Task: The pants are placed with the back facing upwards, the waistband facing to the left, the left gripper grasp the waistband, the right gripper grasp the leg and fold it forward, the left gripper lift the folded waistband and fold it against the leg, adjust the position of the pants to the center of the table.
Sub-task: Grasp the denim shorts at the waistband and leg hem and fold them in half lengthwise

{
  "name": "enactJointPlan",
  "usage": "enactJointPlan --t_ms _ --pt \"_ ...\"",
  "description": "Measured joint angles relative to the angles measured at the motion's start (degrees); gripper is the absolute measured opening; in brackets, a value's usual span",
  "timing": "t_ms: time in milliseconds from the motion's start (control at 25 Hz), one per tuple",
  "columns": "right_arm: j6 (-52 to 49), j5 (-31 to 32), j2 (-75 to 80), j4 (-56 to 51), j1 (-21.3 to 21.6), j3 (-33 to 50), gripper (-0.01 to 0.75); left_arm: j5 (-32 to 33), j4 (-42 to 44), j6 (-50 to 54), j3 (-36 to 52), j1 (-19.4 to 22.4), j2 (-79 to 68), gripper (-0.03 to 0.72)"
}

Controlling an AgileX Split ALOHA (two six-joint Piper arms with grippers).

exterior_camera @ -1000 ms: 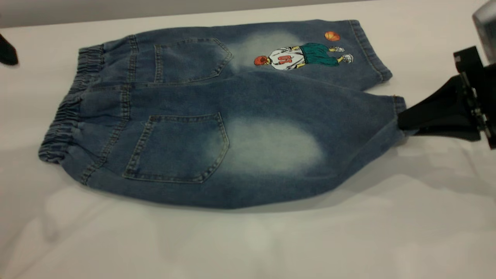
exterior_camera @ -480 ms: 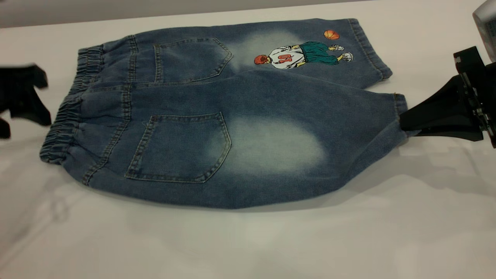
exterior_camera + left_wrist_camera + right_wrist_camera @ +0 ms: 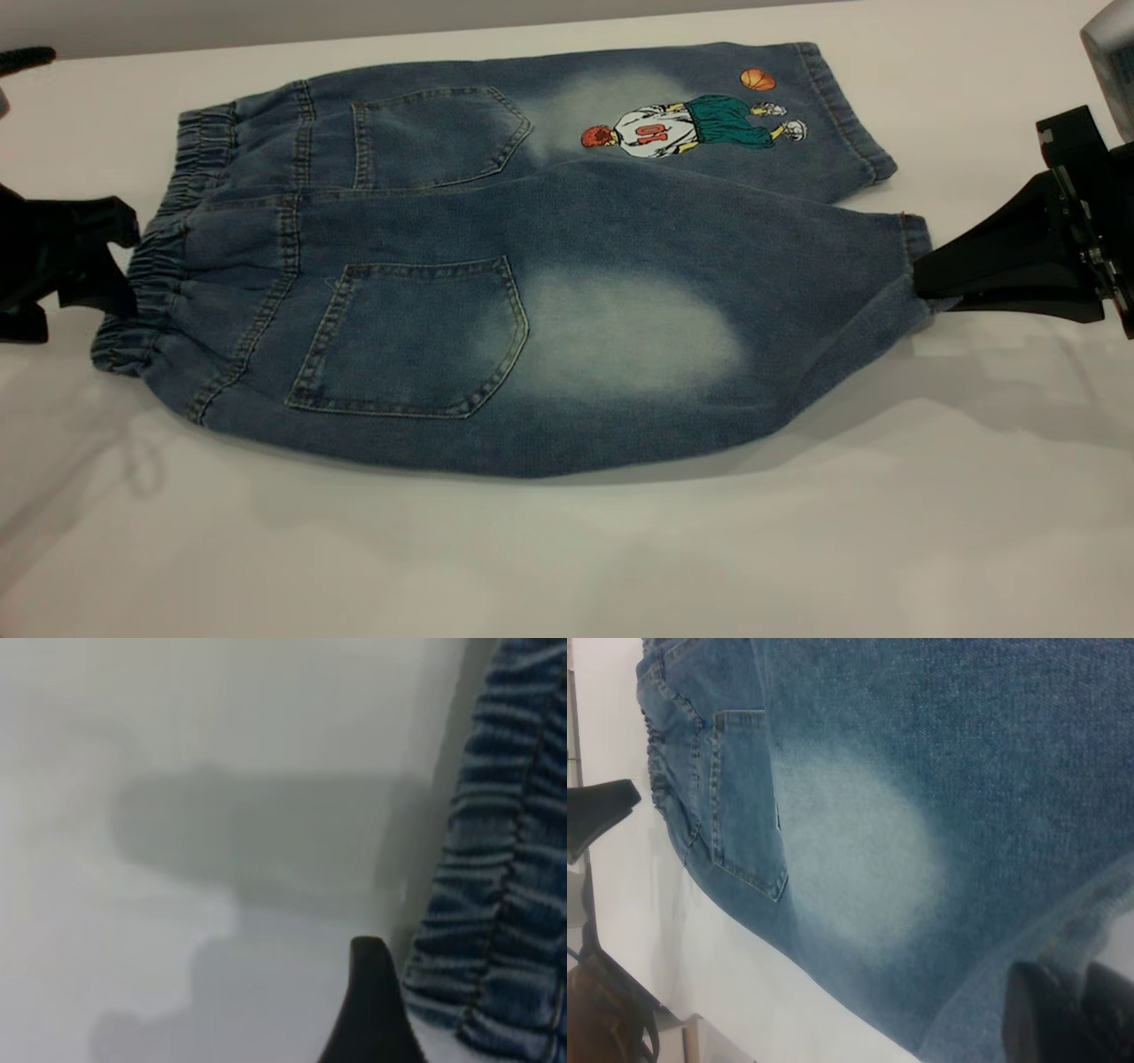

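Observation:
The pants [image 3: 496, 266] lie flat on the table [image 3: 620, 558], back up, with two back pockets showing. The ruched waistband [image 3: 164, 239] is at the left. The leg [image 3: 620, 341] with the pale oval lies nearest the front, its hem at the right. My right gripper [image 3: 921, 279] is shut on that hem, with denim bunched at its fingers [image 3: 1036, 1019]. My left gripper [image 3: 120, 266] is at the waistband's outer edge, open, its fingers just off the cloth. One black finger [image 3: 369, 1001] shows beside the waistband [image 3: 505, 886].
The other leg, with the embroidered basketball player [image 3: 691, 124], lies behind the plain leg towards the table's far edge. White table stretches in front of the pants. A brown object [image 3: 602, 1010] sits beyond the table's edge in the right wrist view.
My left gripper has come in from the left edge of the view up to the waistband. The right gripper and the pants have barely moved.

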State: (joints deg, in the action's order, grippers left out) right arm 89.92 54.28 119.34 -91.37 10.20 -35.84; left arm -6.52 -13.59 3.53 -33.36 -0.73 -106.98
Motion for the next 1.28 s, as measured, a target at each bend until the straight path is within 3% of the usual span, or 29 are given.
enactJointPlan --t_ms 760,880,1280 --pt "0.0 0.6 0.0 0.1 0.0 0.0 0.017 -7.7 0.3 3.0 0.0 0.0 -7.3 0.457" --pt "0.0 0.8 0.0 0.1 0.0 0.0 0.017 -7.8 0.3 3.0 0.0 0.0 -7.3 0.398" --pt "0.0 0.8 0.0 0.1 0.0 0.0 0.017 -7.8 0.4 3.0 0.0 0.0 -7.2 0.055"
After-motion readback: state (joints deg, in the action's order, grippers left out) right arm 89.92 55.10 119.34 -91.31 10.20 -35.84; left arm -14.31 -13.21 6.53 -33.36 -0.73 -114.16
